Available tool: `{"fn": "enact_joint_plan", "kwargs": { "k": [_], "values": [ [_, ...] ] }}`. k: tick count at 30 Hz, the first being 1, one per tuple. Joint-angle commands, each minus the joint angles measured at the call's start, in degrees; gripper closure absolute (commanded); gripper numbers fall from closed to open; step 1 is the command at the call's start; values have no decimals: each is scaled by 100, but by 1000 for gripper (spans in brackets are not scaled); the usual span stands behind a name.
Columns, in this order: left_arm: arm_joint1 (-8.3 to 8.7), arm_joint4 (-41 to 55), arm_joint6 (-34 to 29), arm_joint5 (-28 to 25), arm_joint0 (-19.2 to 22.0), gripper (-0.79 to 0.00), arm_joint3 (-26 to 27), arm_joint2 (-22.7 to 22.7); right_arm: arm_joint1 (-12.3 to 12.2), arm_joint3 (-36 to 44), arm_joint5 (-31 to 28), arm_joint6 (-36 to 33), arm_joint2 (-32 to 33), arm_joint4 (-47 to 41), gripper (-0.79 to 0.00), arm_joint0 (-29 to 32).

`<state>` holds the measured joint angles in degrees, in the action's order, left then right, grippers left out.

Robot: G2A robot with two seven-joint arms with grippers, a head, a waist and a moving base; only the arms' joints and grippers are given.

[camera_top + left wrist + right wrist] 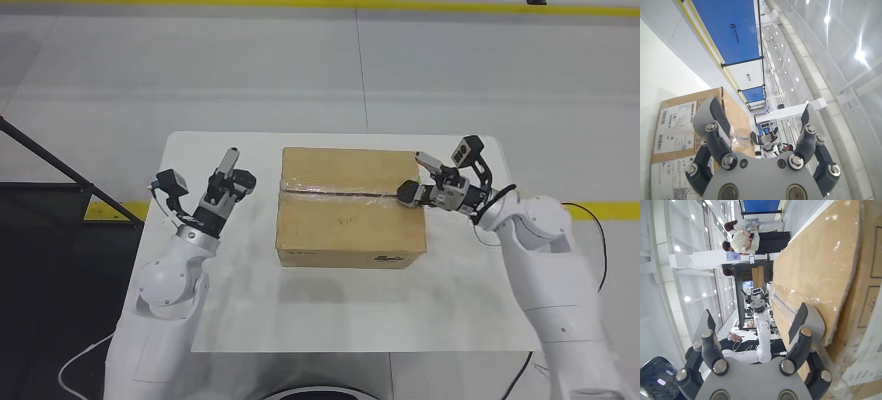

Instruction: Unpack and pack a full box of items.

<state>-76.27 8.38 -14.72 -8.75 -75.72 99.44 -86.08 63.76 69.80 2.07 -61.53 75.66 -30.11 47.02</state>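
The tape seam [345, 190] on the brown cardboard box [350, 225] points at the wide-open right hand [415, 176]; the open left hand [236, 170] is farther off.

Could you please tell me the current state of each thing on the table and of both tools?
cardboard box: closed, flaps down, clear tape along the top seam.
left tool: open, empty, beside the box, apart from it.
right tool: open, empty, at the seam's end on the box's opposite side.
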Motion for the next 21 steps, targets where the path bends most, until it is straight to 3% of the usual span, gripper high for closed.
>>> {"fn": "enact_joint_plan", "kwargs": {
  "k": [1, 21],
  "values": [
    [2, -1, 6, 10, 7, -785, 6, 8, -25, 6, -13, -12, 89, -18, -785, 65],
    [20, -97, 81, 76, 5, -785, 90, 83, -167, -103, -139, 93, 609, -320, -785, 464]
  ]
}}
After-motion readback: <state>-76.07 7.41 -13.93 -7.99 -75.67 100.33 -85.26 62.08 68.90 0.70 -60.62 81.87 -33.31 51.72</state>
